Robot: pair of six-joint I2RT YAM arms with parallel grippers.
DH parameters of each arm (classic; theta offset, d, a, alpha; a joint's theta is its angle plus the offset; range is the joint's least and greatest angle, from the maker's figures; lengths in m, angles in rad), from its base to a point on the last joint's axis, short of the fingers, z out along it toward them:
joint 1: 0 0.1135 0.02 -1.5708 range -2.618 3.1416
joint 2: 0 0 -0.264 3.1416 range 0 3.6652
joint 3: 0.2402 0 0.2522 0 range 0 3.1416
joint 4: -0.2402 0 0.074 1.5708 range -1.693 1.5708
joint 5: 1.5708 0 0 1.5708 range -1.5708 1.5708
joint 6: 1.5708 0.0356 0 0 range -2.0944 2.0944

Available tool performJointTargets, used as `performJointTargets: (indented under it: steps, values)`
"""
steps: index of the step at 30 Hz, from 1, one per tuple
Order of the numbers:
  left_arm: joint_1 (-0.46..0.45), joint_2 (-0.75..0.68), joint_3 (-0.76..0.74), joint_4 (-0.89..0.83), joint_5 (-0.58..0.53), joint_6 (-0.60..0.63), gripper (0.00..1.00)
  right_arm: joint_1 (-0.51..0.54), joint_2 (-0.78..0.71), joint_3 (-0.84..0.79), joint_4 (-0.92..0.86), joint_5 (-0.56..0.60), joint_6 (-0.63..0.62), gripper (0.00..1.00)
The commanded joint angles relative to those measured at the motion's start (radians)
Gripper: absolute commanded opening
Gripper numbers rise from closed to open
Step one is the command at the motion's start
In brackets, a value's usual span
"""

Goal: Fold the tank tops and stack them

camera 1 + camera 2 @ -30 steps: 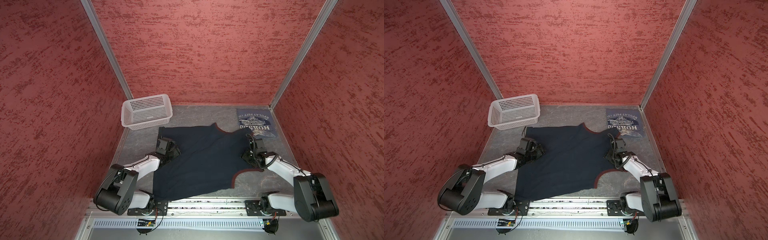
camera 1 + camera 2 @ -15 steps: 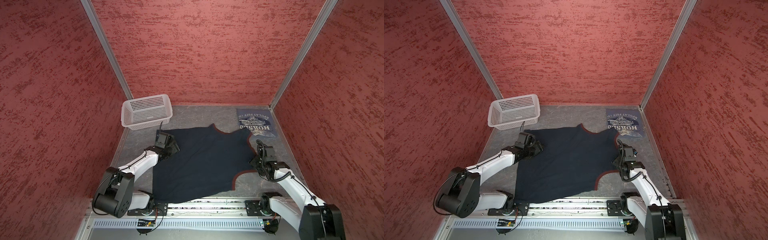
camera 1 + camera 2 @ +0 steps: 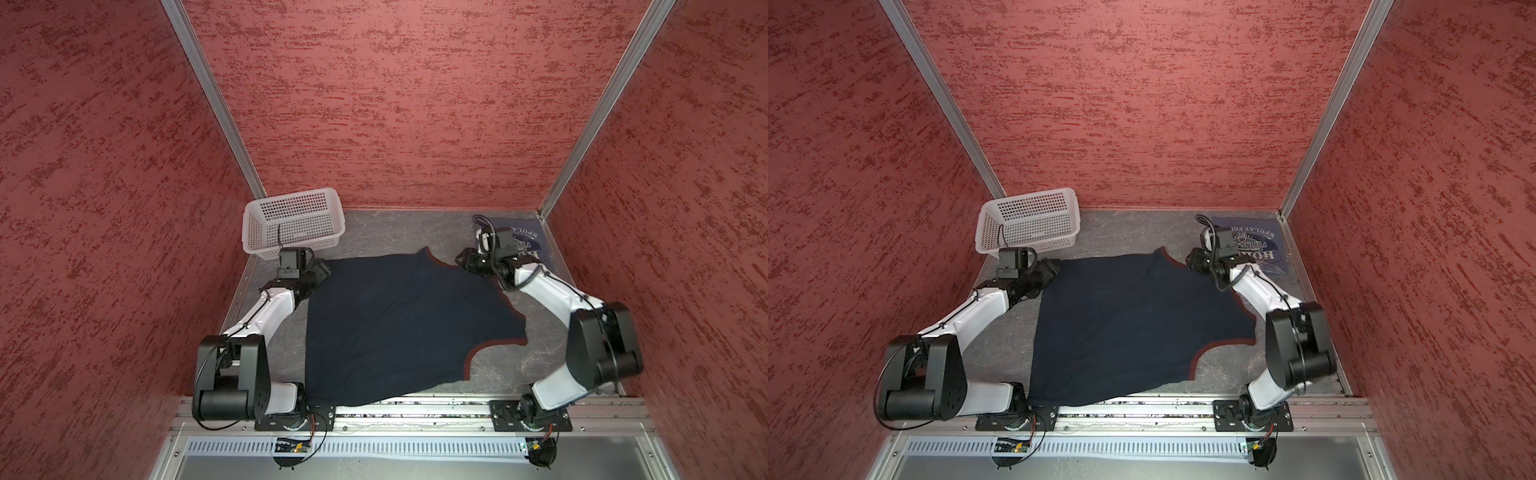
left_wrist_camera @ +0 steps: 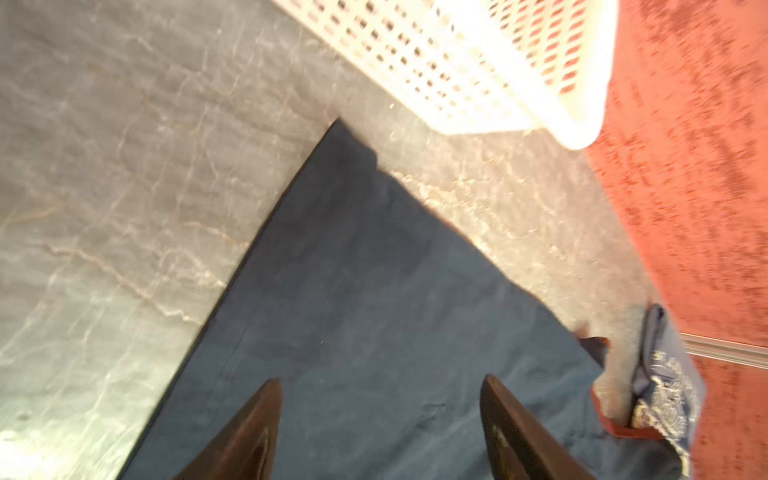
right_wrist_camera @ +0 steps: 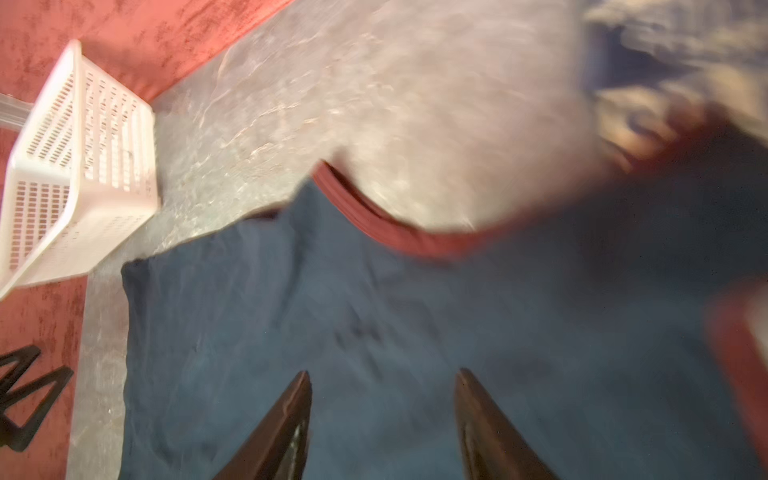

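This is a robotics lab test cell, not a home or a shop. Three walls (image 3: 395,104) clad in rough red textured panels box in a grey, marble-patterned table (image 3: 395,232), and bare aluminium posts (image 3: 217,108) run up the corners. A left arm (image 3: 266,316) and a right arm (image 3: 552,295), white with black joints, are bolted by black base plates to an aluminium rail (image 3: 415,413) along the table's near edge. Below the rail sits a slotted metal strip (image 3: 415,448) with a small circuit board (image 3: 291,447) and loose wires. On the table are a white perforated basket (image 3: 316,230), a dark navy tank top (image 3: 399,324) and a grey-blue tank top (image 3: 534,243).
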Motion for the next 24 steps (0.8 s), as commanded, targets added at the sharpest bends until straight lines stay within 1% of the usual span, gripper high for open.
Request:
performJointTargets:
  steps: [1, 3, 6, 10, 12, 17, 20, 22, 24]
  values:
    - [0.025, -0.003, -0.002, 0.060, 0.054, 0.015, 0.75, 0.008, 0.163, 0.148, 0.027, -0.058, -0.073, 0.56]
    - [0.037, 0.001, -0.007, 0.069, 0.066, 0.017, 0.75, 0.014, 0.272, 0.267, 0.004, -0.084, -0.088, 0.56]
    - [0.054, 0.015, -0.011, 0.084, 0.085, 0.022, 0.75, 0.025, 0.406, 0.430, -0.062, -0.094, -0.113, 0.56]
    - [0.073, 0.030, -0.013, 0.093, 0.099, 0.027, 0.75, 0.041, 0.534, 0.583, -0.121, -0.119, -0.128, 0.56]
    - [0.079, 0.033, -0.014, 0.095, 0.103, 0.030, 0.75, 0.047, 0.576, 0.640, -0.146, -0.111, -0.136, 0.55]
    - [0.091, 0.040, -0.015, 0.095, 0.107, 0.036, 0.75, 0.069, 0.677, 0.748, -0.216, -0.132, -0.157, 0.53]
    - [0.103, 0.047, -0.016, 0.097, 0.106, 0.036, 0.75, 0.084, 0.697, 0.753, -0.232, -0.121, -0.159, 0.51]
    - [0.109, 0.056, -0.013, 0.098, 0.110, 0.036, 0.75, 0.089, 0.703, 0.748, -0.233, -0.112, -0.162, 0.48]
    - [0.110, 0.071, -0.005, 0.098, 0.115, 0.037, 0.75, 0.091, 0.709, 0.742, -0.226, -0.106, -0.165, 0.41]
